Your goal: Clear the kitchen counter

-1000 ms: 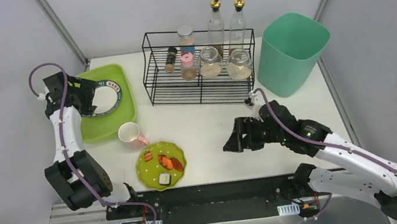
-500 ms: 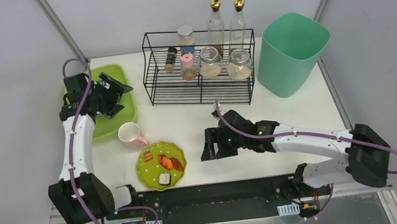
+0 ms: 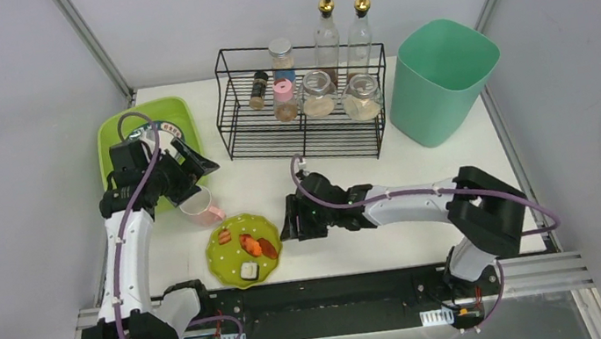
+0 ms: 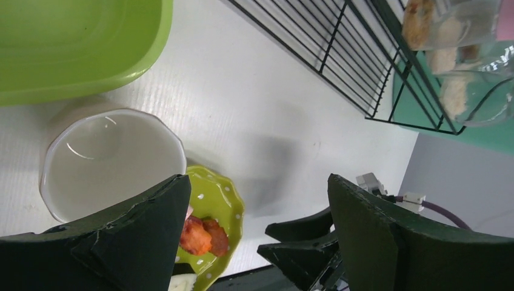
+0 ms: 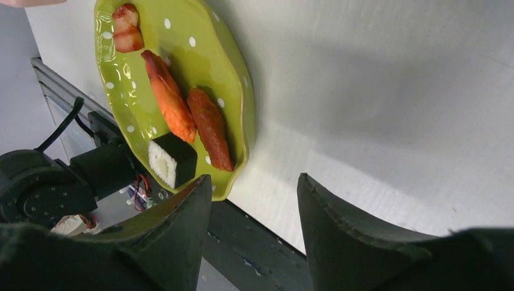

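Note:
The white kitchen counter (image 3: 425,196) holds a pink cup (image 3: 198,206) with a white inside and a green dotted plate (image 3: 243,248) carrying sushi pieces. My left gripper (image 3: 194,174) is open and empty, hovering just above and behind the cup. In the left wrist view (image 4: 257,230) the cup (image 4: 109,160) lies at its left finger and the plate (image 4: 212,224) lies below. My right gripper (image 3: 286,220) is partly open and empty, low over the counter just right of the plate. In the right wrist view (image 5: 254,206) the plate (image 5: 182,79) lies ahead, near the counter's front edge.
A lime-green tub (image 3: 119,133) holding a round dish stands at the back left. A black wire rack (image 3: 305,133) with jars and bottles stands at the back centre. A teal bin (image 3: 440,79) stands at the back right. The black front rail (image 3: 332,289) runs along the near edge.
My left gripper swung from over the green tub forward and right to the cup. My right gripper moved left across the counter to the plate's right edge. The left stayed open; the right narrowed.

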`<state>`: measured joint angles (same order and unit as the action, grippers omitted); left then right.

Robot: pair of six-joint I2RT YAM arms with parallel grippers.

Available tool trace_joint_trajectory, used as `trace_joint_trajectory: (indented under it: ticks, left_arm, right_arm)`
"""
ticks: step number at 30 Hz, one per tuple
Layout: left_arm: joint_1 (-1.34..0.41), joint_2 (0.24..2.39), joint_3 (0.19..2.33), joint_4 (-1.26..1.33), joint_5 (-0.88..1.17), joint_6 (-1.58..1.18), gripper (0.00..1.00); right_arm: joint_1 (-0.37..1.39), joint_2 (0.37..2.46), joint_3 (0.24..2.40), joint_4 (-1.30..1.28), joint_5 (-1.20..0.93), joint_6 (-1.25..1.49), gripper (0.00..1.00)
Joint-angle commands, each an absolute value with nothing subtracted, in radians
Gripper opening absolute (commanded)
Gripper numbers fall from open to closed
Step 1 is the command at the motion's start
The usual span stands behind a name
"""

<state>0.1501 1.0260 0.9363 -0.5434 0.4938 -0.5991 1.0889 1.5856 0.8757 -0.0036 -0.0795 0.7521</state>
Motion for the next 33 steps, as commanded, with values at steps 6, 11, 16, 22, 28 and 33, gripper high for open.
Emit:
trace_joint_trajectory:
  ticks: [6, 11, 16, 22, 28, 33]
  left_arm:
    - [0.146, 0.966, 0.894, -0.565, 0.500, -0.493, 0.87]
    - [0.147, 0.947, 0.869, -0.556, 0.543, -0.498, 0.87]
    - [0.147, 0.912, 0.848, -0.548, 0.547, -0.497, 0.87]
    - [0.147, 0.903, 0.842, -0.546, 0.557, -0.499, 0.87]
    - [0.147, 0.897, 0.839, -0.546, 0.551, -0.497, 0.87]
    - [0.147, 0.905, 0.844, -0.540, 0.580, -0.495, 0.87]
  right_arm:
    - [1.116, 1.752, 0.992, 0.101, -0.034, 0.813, 0.51]
    - [1.124, 1.816, 1.029, 0.118, -0.024, 0.829, 0.41]
    - [1.129, 1.839, 1.032, 0.118, -0.006, 0.838, 0.32]
    - [1.132, 1.864, 1.029, 0.117, -0.006, 0.846, 0.17]
    - [1.133, 1.837, 0.989, 0.121, 0.044, 0.858, 0.00]
    - [1.133, 1.774, 0.933, 0.120, 0.078, 0.859, 0.00]
